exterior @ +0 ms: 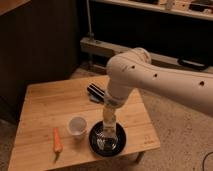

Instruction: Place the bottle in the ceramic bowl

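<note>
The ceramic bowl, black with white lines inside, sits at the front right of the wooden table. My gripper hangs straight down from the white arm over the bowl's middle. It is shut on the whitish bottle, whose lower end is down inside the bowl. The gripper and wrist hide only the top of the bottle, and I cannot tell whether it touches the bowl's bottom.
A small white cup stands just left of the bowl. An orange carrot lies near the front left edge. A black striped object lies behind the arm. Dark shelving and a metal rail stand behind the table.
</note>
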{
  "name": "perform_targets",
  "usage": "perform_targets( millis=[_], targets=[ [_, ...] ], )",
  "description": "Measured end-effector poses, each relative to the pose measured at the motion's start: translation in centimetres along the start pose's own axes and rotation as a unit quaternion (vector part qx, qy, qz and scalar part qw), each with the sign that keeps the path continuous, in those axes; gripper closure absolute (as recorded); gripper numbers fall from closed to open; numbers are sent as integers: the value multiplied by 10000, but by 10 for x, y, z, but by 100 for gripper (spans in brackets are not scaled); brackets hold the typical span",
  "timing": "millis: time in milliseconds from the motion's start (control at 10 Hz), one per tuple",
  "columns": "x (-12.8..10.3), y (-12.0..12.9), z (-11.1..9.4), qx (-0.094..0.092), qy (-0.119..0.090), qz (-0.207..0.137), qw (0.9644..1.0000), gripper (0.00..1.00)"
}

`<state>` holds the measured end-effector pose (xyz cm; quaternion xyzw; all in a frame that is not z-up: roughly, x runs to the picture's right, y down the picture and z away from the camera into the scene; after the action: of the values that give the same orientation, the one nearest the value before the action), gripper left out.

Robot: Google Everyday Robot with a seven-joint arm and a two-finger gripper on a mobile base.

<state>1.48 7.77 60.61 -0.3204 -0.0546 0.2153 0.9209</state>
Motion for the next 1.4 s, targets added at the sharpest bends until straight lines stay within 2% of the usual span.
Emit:
perform_targets(
  millis=[100,300,800,1100,1200,1400],
  targets=[
    [-3,-14,5,-71,-101,-107,9999,100],
    [-9,-19,10,-189,-138,-256,9994,100],
    [-5,-2,17,-572,-43,-428,9974,100],
    [6,6,31,-699,-30,-429,9966,98],
    [9,7,35,-701,14,-457,9965,91],
    [13,10,43,-751,88,-492,9959,70]
  ],
)
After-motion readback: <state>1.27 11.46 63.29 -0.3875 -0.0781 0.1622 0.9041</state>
